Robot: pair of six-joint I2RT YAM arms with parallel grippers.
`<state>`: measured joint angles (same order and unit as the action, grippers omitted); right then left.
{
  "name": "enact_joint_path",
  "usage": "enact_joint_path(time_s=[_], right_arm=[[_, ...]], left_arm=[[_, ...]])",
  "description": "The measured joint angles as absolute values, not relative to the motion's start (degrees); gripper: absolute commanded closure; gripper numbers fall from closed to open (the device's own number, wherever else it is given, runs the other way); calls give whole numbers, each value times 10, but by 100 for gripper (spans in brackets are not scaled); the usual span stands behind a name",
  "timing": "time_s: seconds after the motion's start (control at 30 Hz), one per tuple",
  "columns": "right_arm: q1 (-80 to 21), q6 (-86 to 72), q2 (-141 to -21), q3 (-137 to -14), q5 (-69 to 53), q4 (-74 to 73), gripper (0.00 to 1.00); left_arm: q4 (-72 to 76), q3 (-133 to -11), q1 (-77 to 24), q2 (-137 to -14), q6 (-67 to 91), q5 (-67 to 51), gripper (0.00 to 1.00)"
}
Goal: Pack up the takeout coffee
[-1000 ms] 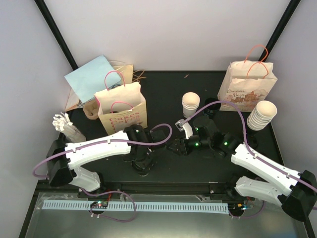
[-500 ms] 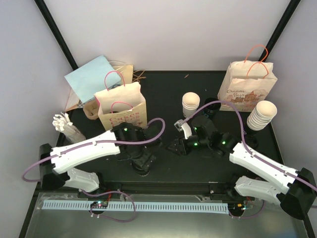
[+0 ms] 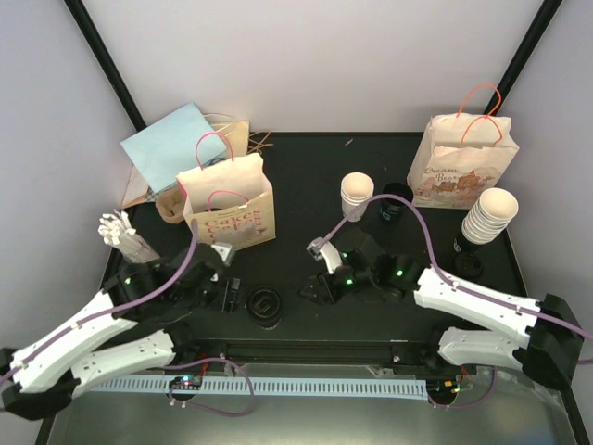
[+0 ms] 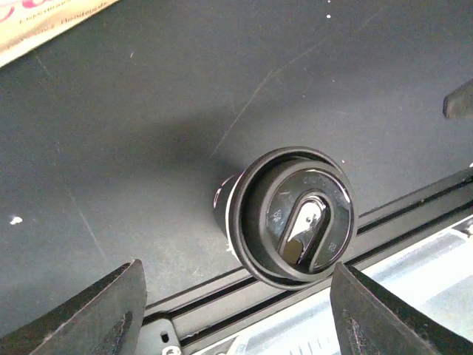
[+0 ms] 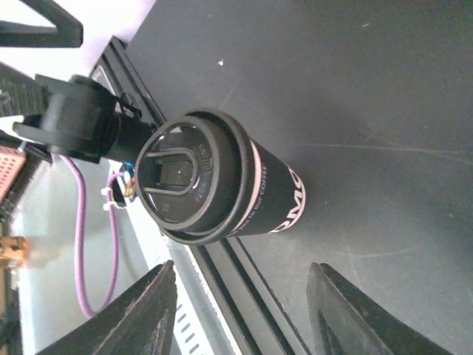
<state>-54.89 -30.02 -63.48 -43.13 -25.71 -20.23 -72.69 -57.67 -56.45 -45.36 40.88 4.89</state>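
The lidded coffee cup stands upright near the middle of the near edge of the desk. My left jaws and my right jaws flank it, both spread wide, neither touching it.

I read the coffee cup's lid as glossy black plastic that catches highlights, while the cup wall looks like matt black paper with pink print. The table is matt black, finely scratched and speckled. The left tool has dull black, plastic-looking fingers. The left bag and the far right bag are tan kraft paper with pink cord handles. The stacked cups look like plain pale paper.
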Motion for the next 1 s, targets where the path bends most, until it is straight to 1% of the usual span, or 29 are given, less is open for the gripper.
enact_joint_path(time_s=[0.1, 0.23, 0.37, 0.6, 0.8, 1.0], right_arm=[[-594, -293, -659, -448, -220, -201, 43], [-658, -263, -695, -494, -150, -204, 37], [-715, -228, -735, -552, -77, -216, 32], [-765, -193, -804, -617, 3, -246, 19], [-787, -179, -837, -636, 44, -271, 19], [-793, -175, -869, -656, 64, -290, 20]], left_arm=[[-698, -522, -526, -392, 414, 15, 33], [-669, -476, -493, -382, 413, -20, 36], [-636, -443, -451, -372, 406, -61, 43], [-597, -403, -365, -333, 383, -137, 53], [-585, -376, -314, -322, 360, -187, 56], [-583, -348, -285, -313, 346, -220, 57]])
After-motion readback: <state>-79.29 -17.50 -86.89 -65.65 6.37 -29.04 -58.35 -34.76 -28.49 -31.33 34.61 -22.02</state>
